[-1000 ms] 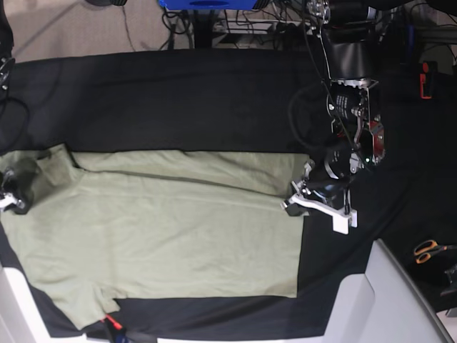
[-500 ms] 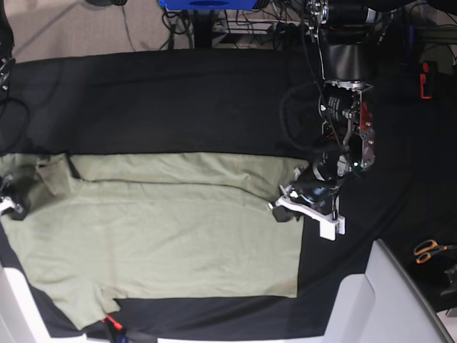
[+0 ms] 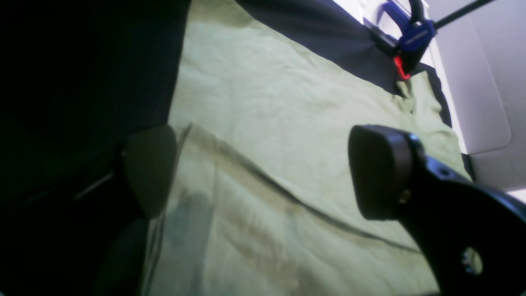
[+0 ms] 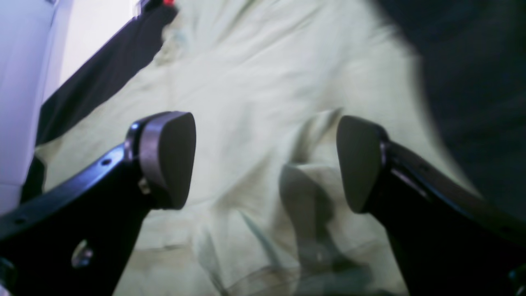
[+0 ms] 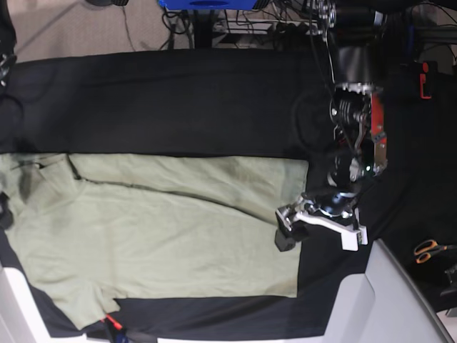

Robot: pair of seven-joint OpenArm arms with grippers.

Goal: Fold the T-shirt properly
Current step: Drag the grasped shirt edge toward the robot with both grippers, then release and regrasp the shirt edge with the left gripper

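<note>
Sage-green cotton is spread flat across the black table cloth: the T-shirt lies in the part of the cloth nearest the camera in the base view, with one long strip folded over along its far edge, the fold line running diagonally across the fabric. A short sleeve is seen at the near-left corner of the T-shirt, just beside a blue clamp with a red tip that is fixed to the cloth's edge.

At the T-shirt's straight right-hand edge, the left gripper is seen low over the fabric, its fingers parted wide with nothing between them; in the left wrist view one pad sits over the green fabric and the other sits at the boundary between fabric and cloth.

At the opposite end of the T-shirt, only a dark sliver of the right gripper is caught at the base view's left edge. In the right wrist view its fingers are spread apart above rumpled fabric, and nothing is gripped.

Orange-handled scissors lie well apart from the T-shirt, beyond the cloth's right side.
</note>
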